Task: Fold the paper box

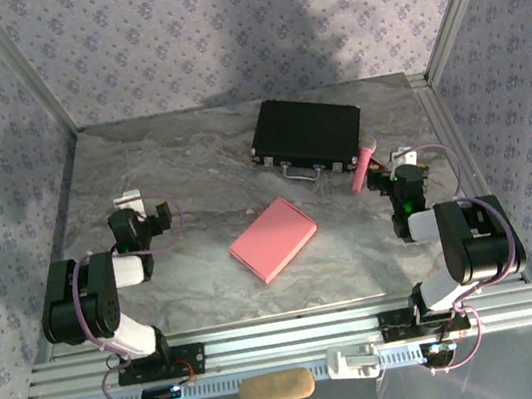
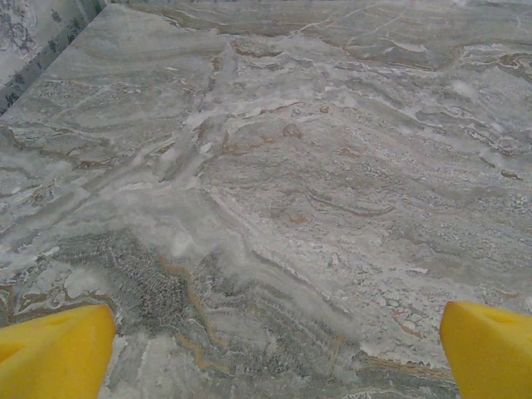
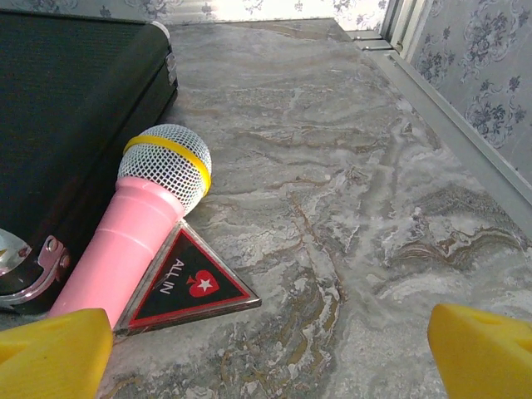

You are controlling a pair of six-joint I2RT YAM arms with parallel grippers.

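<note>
Paper box (image 1: 272, 240) sits flat mid-table (image 1: 178, 153); left end effector (image 2: 274, 357) and right end effector (image 3: 266, 353) both gape empty. Right one could clip the microphone (image 3: 133, 241), I reckon.

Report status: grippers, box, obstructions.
Left gripper open, empty. Right gripper open, empty. Paper box flat mid-table, untouched. Microphone, black case back right, clear of box.

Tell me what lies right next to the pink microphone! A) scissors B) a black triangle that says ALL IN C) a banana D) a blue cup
B: the right wrist view shows a black triangular ALL IN badge right beside the pink microphone, near the black case.
</note>
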